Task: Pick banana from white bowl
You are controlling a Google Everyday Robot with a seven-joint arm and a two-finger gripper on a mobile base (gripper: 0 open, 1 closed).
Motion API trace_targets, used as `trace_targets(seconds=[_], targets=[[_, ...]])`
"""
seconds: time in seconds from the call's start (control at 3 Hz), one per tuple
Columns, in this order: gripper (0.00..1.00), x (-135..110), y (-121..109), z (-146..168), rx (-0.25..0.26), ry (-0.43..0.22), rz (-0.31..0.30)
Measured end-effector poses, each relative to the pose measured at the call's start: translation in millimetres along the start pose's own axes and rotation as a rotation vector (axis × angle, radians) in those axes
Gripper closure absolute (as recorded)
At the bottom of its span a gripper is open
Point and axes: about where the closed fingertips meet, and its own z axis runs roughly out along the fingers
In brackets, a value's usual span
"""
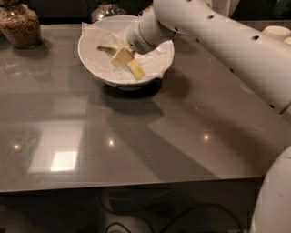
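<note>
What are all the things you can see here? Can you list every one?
banana: one, pale yellow with a green stem, in the white bowl, partly hidden by the claw
white bowl: one, white, far middle of the table
crumpled paper: one, white, lining the bowl
jar: one, clear with brown filling, far left corner
glass jar: one, clear, behind the bowl
dishes: count unclear, beige, far right edge
table: one, shiny grey, under everything
arm: one, white, reaching in from the right
claw: one, tan, down inside the bowl at the banana
</note>
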Motion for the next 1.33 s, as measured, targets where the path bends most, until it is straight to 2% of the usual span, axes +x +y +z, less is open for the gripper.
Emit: trace_targets(seconds=[0.33, 1.0, 1.33], targets=[[0.31, 8, -4, 18, 0.000, 0.025, 0.018], [0.36, 40, -24, 41, 0.040, 0.102, 0.075], [0.42, 61, -34, 43, 0.067, 0.148, 0.107]])
